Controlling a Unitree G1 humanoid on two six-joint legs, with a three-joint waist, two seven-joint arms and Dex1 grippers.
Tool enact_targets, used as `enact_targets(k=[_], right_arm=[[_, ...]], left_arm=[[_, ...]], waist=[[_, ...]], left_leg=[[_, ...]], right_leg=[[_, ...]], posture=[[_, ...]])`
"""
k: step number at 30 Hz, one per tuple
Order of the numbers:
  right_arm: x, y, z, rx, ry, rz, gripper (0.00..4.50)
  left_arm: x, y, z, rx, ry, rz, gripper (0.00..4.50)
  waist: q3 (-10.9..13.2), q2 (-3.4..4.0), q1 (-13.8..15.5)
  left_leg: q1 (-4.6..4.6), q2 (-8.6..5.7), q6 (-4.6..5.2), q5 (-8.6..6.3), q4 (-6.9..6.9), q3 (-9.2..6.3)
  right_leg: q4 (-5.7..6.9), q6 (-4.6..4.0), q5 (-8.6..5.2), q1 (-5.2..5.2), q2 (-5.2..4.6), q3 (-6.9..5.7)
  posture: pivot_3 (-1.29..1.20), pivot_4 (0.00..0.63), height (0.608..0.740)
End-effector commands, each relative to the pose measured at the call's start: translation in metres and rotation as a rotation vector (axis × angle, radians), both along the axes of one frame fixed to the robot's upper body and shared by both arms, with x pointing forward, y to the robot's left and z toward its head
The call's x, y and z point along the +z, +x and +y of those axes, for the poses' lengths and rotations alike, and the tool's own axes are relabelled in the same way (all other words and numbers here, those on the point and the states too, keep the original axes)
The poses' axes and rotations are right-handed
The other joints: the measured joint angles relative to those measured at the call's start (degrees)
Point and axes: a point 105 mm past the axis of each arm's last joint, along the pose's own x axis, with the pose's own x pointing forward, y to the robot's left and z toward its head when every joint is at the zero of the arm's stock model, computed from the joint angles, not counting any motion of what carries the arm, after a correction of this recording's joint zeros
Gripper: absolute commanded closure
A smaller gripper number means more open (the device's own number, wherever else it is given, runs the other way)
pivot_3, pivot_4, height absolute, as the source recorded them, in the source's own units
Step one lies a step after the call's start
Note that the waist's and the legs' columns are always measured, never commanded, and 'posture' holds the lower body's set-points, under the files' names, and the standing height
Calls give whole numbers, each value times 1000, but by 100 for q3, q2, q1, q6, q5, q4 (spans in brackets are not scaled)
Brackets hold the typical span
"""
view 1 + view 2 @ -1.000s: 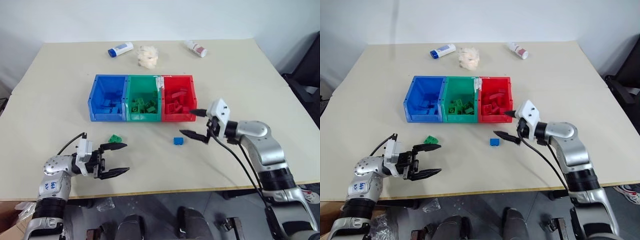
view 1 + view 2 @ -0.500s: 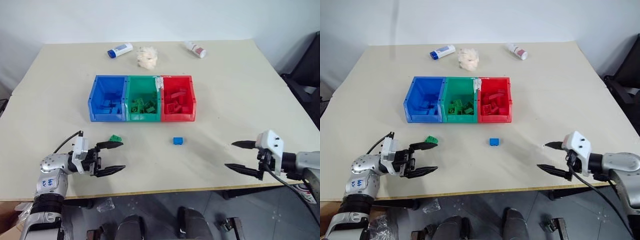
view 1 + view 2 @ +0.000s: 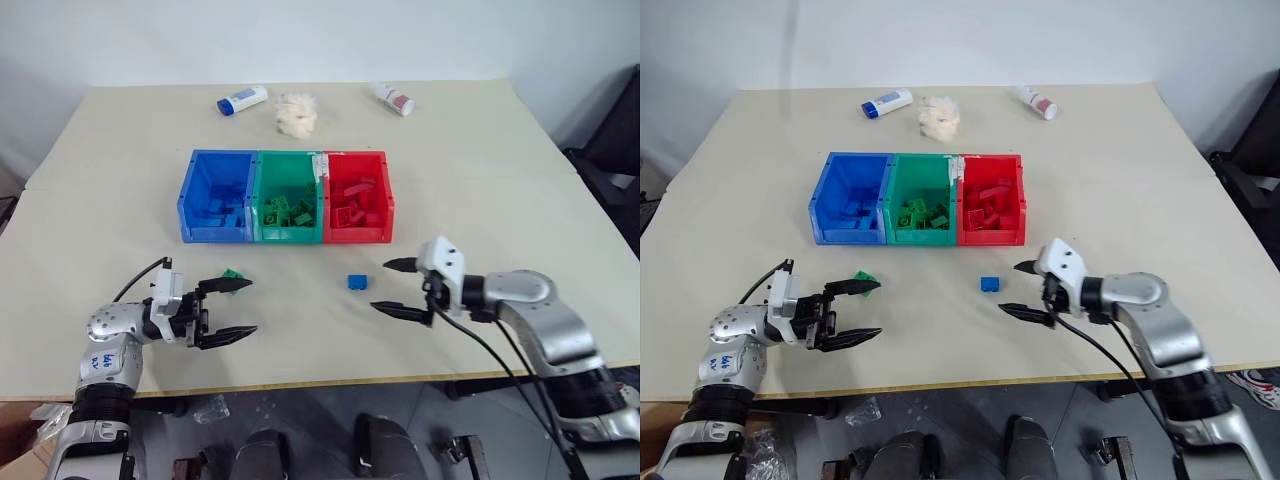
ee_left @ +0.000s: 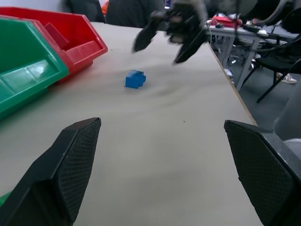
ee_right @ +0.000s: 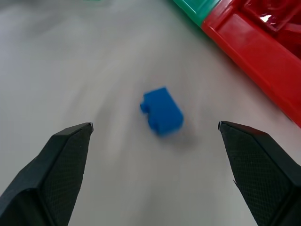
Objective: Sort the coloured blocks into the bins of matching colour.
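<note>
Beige table (image 3: 480,170), small studded blue block (image 3: 357,282) just beside right end effector (image 3: 393,288), both end effectors wide open.

Hardly any writing is showing that can be read. A small white sticker (image 3: 102,362) is sitting on the silver housing of the robot's left forearm, at the near left of the scene, and it is carrying a few blue handwritten marks, too small and slanted to make out. The two white plastic bottles lying at the far edge of the beige surface, one with a blue cap (image 3: 240,99) to the left and one with a red band (image 3: 393,98) to the right, are showing coloured label patches, but no letters or numbers on them are coming through.
</note>
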Motion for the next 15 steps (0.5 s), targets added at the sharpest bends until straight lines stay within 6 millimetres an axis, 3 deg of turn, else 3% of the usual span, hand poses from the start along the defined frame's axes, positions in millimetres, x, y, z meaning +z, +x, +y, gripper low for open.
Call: enact_targets(k=[1, 2, 5, 13, 15], right_arm=[[-7, 15, 4, -33, -21, -10, 34], [-7, 16, 8, -20, -14, -14, 34], [-7, 18, 17, -2, 16, -12, 617], [-8, 12, 26, 37, 29, -19, 3420], [-7, 8, 28, 49, 34, -21, 3615]], left_arm=[[4, -6, -3, 4, -9, -29, 0], [4, -8, -3, 7, -10, -28, 0], [4, -12, -3, 18, -15, -27, 0], [2, -20, 1, 41, -13, -17, 0], [2, -21, 2, 44, -14, -14, 0]], waist=[[0, 0, 6], [0, 0, 3], [0, 0, -11], [0, 1, -11], [0, 0, -11]], left_leg=[[-2, 0, 0, 0, 1, 0], [-4, -1, 2, -1, 3, -1], [-7, 0, 4, -3, 11, 0], [-6, 5, 1, -5, 20, -2], [-6, 5, 1, -6, 20, -2]], right_leg=[[-1, 0, 0, -1, 0, 0], [0, 0, 0, -1, -1, 0], [2, 2, 1, -1, 0, 0], [12, 1, 1, -2, 0, 0], [12, 2, 1, -2, 0, 0]], posture=[[0, 150, 740], [0, 150, 740], [0, 150, 740], [0, 150, 740], [0, 150, 740]])
